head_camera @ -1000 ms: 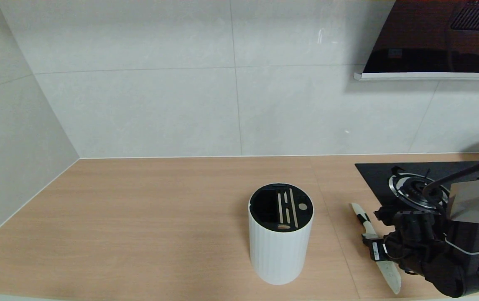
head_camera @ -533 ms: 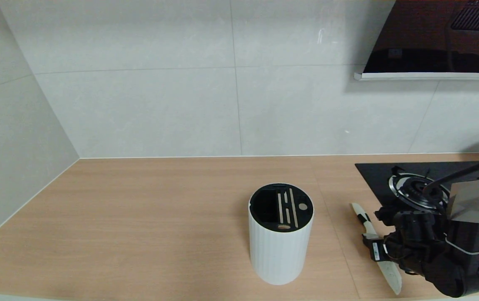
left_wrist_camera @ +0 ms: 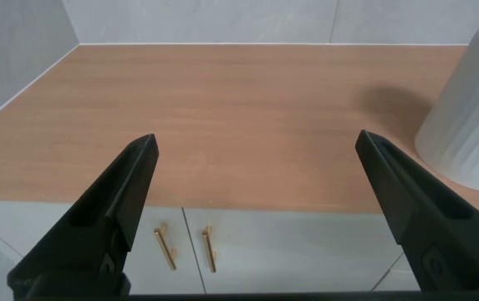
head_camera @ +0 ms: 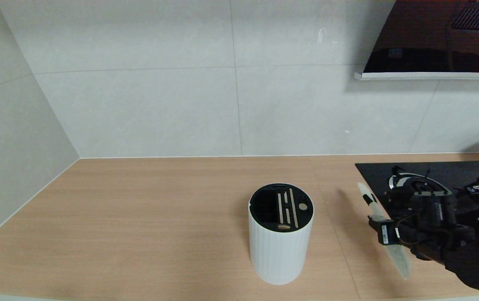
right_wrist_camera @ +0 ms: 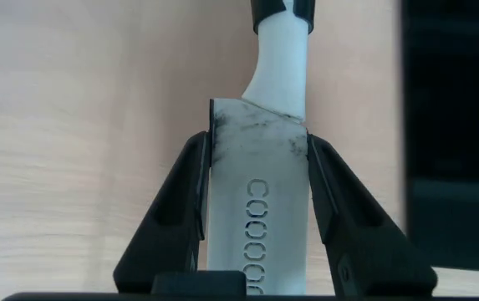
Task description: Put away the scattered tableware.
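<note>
A white knife (head_camera: pixel 397 253) with a white handle banded in black (head_camera: pixel 369 201) hangs in the air above the counter's right end, blade tip pointing down toward the front edge. My right gripper (head_camera: pixel 383 232) is shut on its blade near the handle; in the right wrist view the knife (right_wrist_camera: pixel 260 180) sits clamped in the right gripper (right_wrist_camera: pixel 257 144). A white ribbed holder (head_camera: pixel 280 242) with a black slotted top stands on the counter, left of the knife. My left gripper (left_wrist_camera: pixel 256 209) is open in front of the counter, with the holder (left_wrist_camera: pixel 471 109) off to one side.
A black gas hob (head_camera: pixel 379 175) with a burner lies at the counter's right, just behind my right arm. A dark range hood (head_camera: pixel 431 42) hangs above it. Tiled walls close the back and left. Cabinet doors with gold handles (left_wrist_camera: pixel 164 247) sit under the wooden counter (head_camera: pixel 160 209).
My right gripper has lifted the knife off the counter and carried it up and slightly back; the blade now hangs above its shadow. The holder has not moved.
</note>
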Robot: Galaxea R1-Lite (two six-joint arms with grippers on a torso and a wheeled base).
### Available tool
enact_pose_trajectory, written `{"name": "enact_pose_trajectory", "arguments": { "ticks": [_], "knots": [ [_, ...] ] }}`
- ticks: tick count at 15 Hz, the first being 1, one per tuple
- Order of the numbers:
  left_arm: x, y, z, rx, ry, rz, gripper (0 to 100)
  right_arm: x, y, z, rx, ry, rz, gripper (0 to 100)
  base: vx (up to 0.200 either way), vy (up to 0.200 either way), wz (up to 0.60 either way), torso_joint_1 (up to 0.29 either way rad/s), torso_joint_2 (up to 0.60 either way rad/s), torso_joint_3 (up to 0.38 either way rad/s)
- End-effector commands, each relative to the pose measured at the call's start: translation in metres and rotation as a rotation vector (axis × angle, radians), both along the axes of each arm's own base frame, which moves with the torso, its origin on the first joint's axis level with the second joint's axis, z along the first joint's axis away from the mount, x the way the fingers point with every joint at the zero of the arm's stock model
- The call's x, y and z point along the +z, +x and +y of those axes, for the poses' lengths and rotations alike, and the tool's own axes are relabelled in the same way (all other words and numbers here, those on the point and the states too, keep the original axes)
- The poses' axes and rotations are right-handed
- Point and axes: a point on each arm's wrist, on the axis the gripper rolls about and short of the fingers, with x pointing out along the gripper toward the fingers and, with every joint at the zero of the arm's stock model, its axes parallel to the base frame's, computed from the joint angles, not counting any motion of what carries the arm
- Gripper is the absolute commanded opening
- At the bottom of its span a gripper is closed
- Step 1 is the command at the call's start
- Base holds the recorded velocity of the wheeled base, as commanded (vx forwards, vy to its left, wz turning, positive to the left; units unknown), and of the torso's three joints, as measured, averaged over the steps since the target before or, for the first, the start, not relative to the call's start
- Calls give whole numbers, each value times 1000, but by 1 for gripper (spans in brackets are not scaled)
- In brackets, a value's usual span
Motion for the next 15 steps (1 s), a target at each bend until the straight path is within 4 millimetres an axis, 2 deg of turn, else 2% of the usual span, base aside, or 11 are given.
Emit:
{"name": "enact_pose_trajectory", "arguments": {
  "ticks": [1, 2, 3, 5, 8, 9, 10, 11, 12, 13, 15],
  "knots": [
    [0, 0, 0, 2, -3, 0, 100, 90, -9, 14, 51, 35, -211, 0, 0, 0, 0, 0, 0, 0],
    [0, 0, 0, 2, -3, 0, 100, 114, -11, 26, 93, 44, -237, 0, 0, 0, 0, 0, 0, 0],
    [0, 0, 0, 2, -3, -2, 100, 126, -15, 32, 113, 51, -250, 0, 0, 0, 0, 0, 0, 0],
    [3, 0, 0, 2, -2, -17, 100, 164, -30, 61, 218, 86, -334, 0, 0, 0, 0, 0, 0, 0],
    [35, -12, 0, -12, -3, -116, 100, 187, -41, 84, 265, 105, -411, 0, 0, 0, 0, 0, 0, 0],
    [47, -12, -2, -145, 38, -9, 100, 197, -49, 99, 310, 111, -448, 0, 0, 0, 0, 0, 0, 0],
    [51, -9, -3, -192, 67, 34, 100, 199, -51, 103, 325, 111, -455, 0, 0, 0, 0, 0, 0, 0],
    [70, 6, -6, -308, 139, 137, 100, 206, -58, 115, 370, 125, -477, 0, 0, 0, 0, 0, 0, 0],
    [87, 17, -6, -331, 152, 166, 100, 211, -60, 122, 381, 134, -492, 0, 0, 0, 0, 0, 0, 0],
    [106, 27, -7, -344, 153, 169, 100, 213, -63, 127, 375, 134, -497, 0, 0, 0, 0, 0, 0, 0],
    [145, 64, -10, -466, 117, 218, 100, 210, -75, 142, 403, 136, -488, 0, 0, 0, 0, 0, 0, 0]
  ]
}}
